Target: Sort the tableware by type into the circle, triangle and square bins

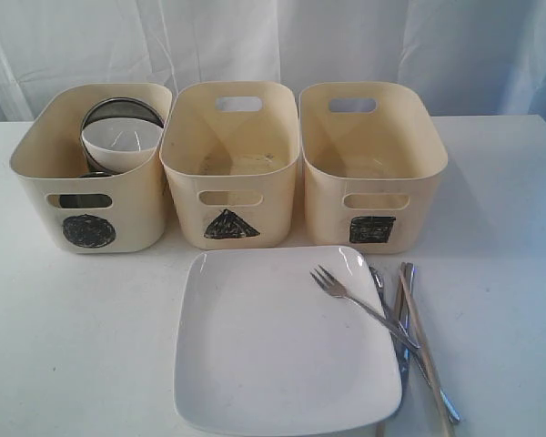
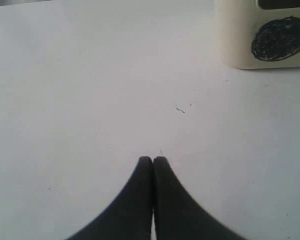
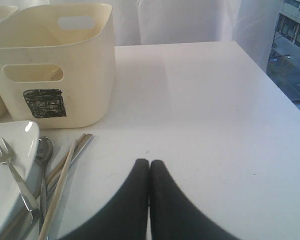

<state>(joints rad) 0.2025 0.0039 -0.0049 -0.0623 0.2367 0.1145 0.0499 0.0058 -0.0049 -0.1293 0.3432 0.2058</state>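
Black-tipped and pressed together on nothing, the left end effector (image 2: 153, 160) sits low over bare table (image 2: 65, 100), near the circle bin (image 2: 240, 45). That bin already holds a small white bowl (image 1: 121, 141), which leans against a steel rim (image 1: 123, 107) behind it. Anything dropped in from height could knock the tilted bowl over or chip it.

Next along, the triangle bin (image 1: 255, 205) and then the square bin (image 1: 409, 182) both look empty, and such light plastic may skid or tip if nudged.

In front of those two lies the large square white plate (image 1: 273, 355), flat on the table and close to their bases. It is the likeliest source of trouble. Its thin glossy edge gives closed jaws nothing to take until they open, and a shallow pinch could slip. It also looks too broad to go into a bin flat, so it may jam on the rim.

A fork (image 1: 332, 284) rests its tines on the plate's right edge, so raising the plate would probably flick it and scatter the steel cutlery (image 1: 406, 282) and wooden chopsticks (image 1: 426, 350) crossed beside it. In that tangle, one grasp could catch two kinds at once.

The right end effector (image 3: 149, 162) is closed and empty, just beside the pile.
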